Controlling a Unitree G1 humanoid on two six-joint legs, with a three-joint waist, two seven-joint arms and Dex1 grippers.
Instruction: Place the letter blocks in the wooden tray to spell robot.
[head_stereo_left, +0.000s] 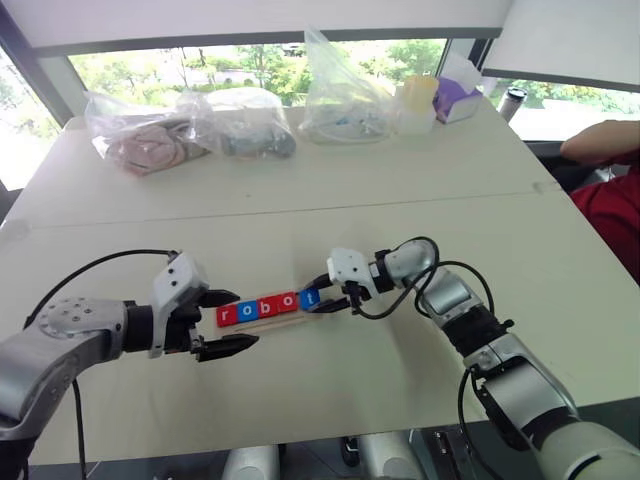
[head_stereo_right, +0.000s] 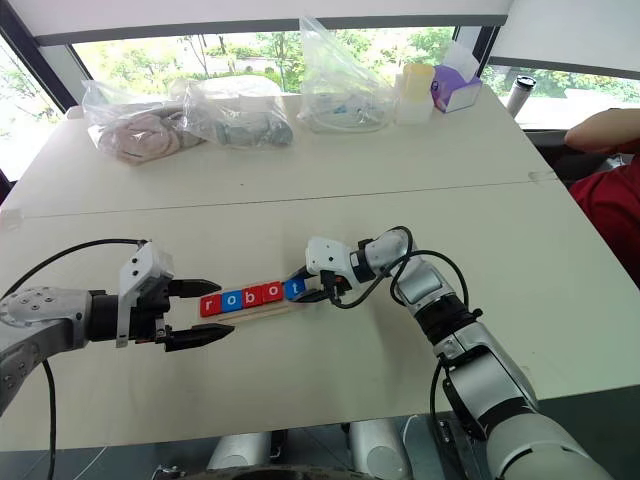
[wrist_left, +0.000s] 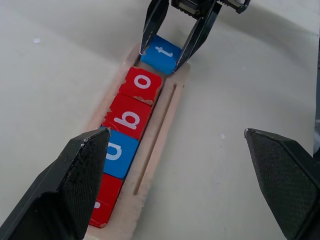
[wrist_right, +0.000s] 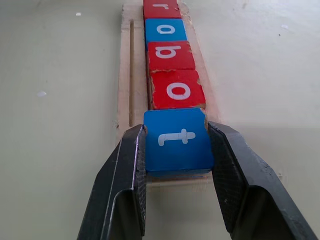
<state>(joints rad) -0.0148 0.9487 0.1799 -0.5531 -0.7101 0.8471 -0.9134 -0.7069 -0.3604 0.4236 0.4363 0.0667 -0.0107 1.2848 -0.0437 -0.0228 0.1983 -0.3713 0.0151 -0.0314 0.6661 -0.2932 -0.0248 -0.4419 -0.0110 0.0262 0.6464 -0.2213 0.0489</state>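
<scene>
The wooden tray lies mid-table with five letter blocks in a row along it. From left to right they are red r, blue o, red b, red o and blue t. My right gripper is shut on the blue t block at the tray's right end, which rests on the tray against the red o. My left gripper stands open at the tray's left end, its fingers on either side of it and touching nothing.
Clear plastic bags with contents, a pale cup and a purple tissue box line the table's far edge. A person's arm in a red sleeve is at the right. A seam crosses the table.
</scene>
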